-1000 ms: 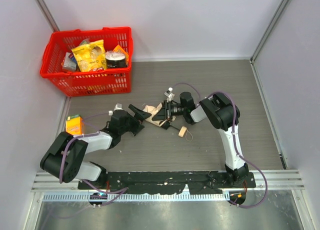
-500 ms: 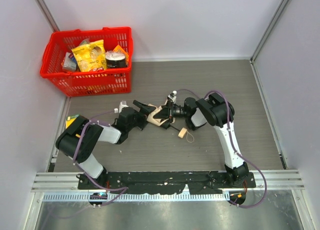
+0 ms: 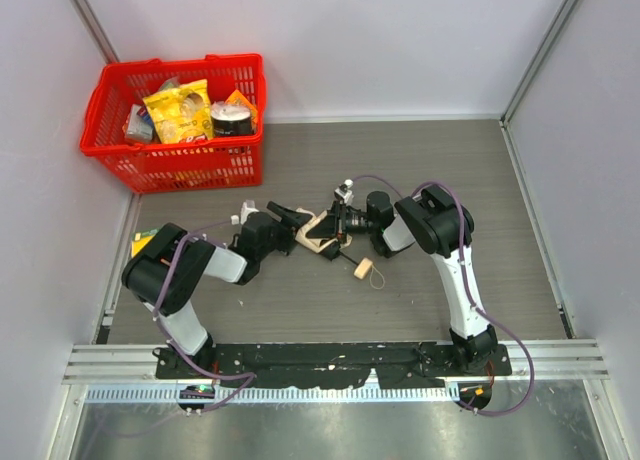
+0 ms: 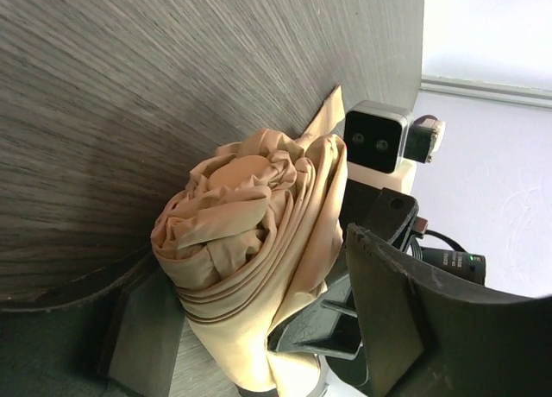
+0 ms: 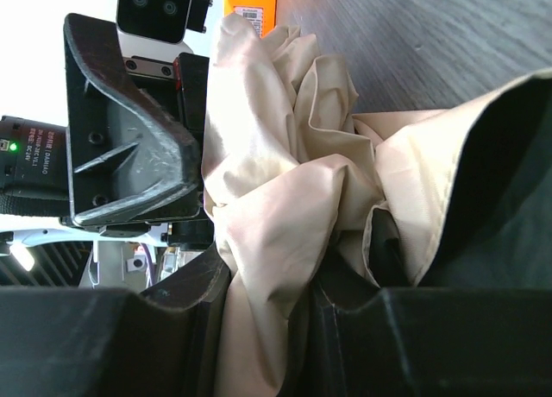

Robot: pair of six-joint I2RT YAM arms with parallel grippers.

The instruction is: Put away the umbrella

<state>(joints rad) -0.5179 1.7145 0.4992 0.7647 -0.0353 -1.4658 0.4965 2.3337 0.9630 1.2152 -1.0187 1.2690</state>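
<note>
The umbrella point(image 3: 316, 230) lies mid-table as a crumpled beige bundle, and its cream handle point(image 3: 362, 269) with loop cord rests on the table just to the right. My right gripper point(image 3: 336, 226) comes in from the right and is shut on the umbrella's fabric point(image 5: 293, 181), which is pinched between its jaws point(image 5: 267, 315). My left gripper point(image 3: 291, 221) reaches in from the left. Its jaws point(image 4: 259, 302) straddle the rolled end of the umbrella point(image 4: 250, 233). One finger point(image 4: 142, 328) touches the fabric; the other finger point(image 4: 405, 302) stands off it, with a right-gripper finger in the gap.
A red basket point(image 3: 175, 166) of groceries stands at the back left. An orange carton point(image 3: 143, 243) sits at the left edge behind my left arm. Walls close in on the left, back and right. Bare wood-grain table spreads to the right and in front.
My left arm swung in toward the umbrella and its jaws now straddle the fabric, narrower than before. The right gripper shifted slightly and kept its hold. The handle slid a little.
</note>
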